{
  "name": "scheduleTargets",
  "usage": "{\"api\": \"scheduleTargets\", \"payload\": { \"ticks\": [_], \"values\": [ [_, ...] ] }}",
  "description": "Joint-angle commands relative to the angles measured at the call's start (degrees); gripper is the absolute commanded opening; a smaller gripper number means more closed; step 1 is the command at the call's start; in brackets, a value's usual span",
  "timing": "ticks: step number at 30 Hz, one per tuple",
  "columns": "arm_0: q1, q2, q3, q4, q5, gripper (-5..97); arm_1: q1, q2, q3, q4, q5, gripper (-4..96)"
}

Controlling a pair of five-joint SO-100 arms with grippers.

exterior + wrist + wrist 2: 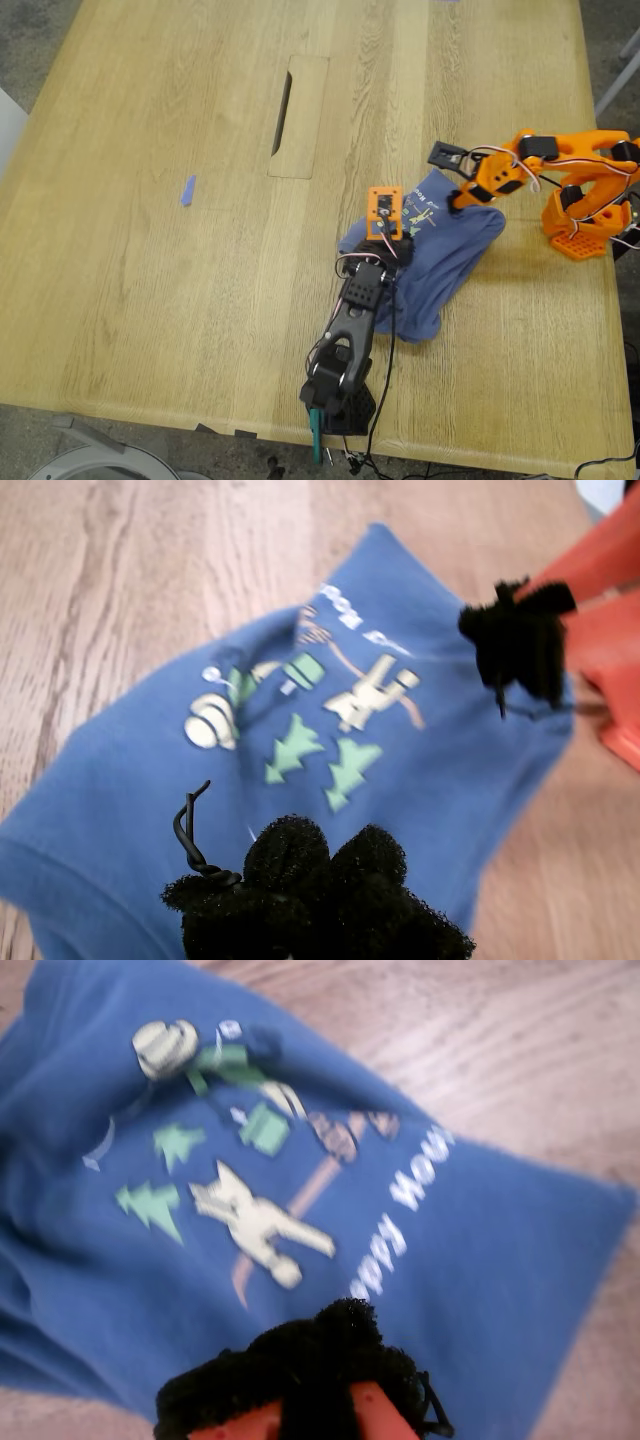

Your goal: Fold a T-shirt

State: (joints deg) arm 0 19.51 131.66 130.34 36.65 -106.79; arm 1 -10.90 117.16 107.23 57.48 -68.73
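slate-blue cotton t-shirt [440, 250], bunched on your pale wooden table [150, 250] between both arms; my first gripper [392, 232] and my second gripper [462, 203] touch it, grip state unclear.

Too small to read in the exterior view: the print on the T-shirt [450, 245]. Blurred in both wrist views as well, with only "ppy" and "ou" legible in the second. Cut off by the picture's edge in both wrist views: part of the T-shirt's cloth. Hidden on the T-shirt in the exterior view, behind an orange camera mount [385, 213]: the jaws of my first gripper [322, 865]. Impossible to tell whether parted or closed, there or among the black foam of its wrist view. Same doubt for my second gripper [318, 1365], cropped at the picture's edge. Well apart from the T-shirt, a blue scrap [188, 190], too small to identify.
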Motion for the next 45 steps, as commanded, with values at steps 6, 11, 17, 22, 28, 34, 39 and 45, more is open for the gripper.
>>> {"api": "scheduleTargets", "payload": {
  "ticks": [6, 11, 17, 22, 28, 34, 39, 45],
  "values": [
    [-1.5, -9.1, 2.5, -15.5, -2.5, 0, -2.9, -13.7, -10.8, -10.4, -0.6, 0.1],
    [-3.8, -14.7, 4.3, -19.7, -3.3, 0, -6.6, -11.0, 2.5, -18.0, 2.0, 0.1],
    [-12.7, -19.0, 4.0, -21.6, -3.0, 0, -8.7, 4.2, 25.6, -18.9, 4.6, 0.1],
    [-20.4, -18.9, 4.1, -21.5, -3.0, 0, -5.8, 19.4, 36.4, -12.0, 4.5, 0.1],
    [-27.2, -15.6, 4.0, -20.1, -3.1, 0, -1.6, 35.2, 40.9, 0.9, 4.0, 0.1],
    [-24.8, -10.3, -0.8, -11.7, -2.6, 0, 4.8, 29.8, 27.3, 3.7, 1.8, 0.1],
    [-14.8, -6.8, -10.5, 0.0, -1.1, 0, 4.7, 10.1, 3.3, 1.9, 1.1, 0.1],
    [-0.8, -8.3, -16.1, 4.4, -0.4, 0, 0.9, -5.2, -9.4, -4.4, 0.4, 0.1]
  ]
}}
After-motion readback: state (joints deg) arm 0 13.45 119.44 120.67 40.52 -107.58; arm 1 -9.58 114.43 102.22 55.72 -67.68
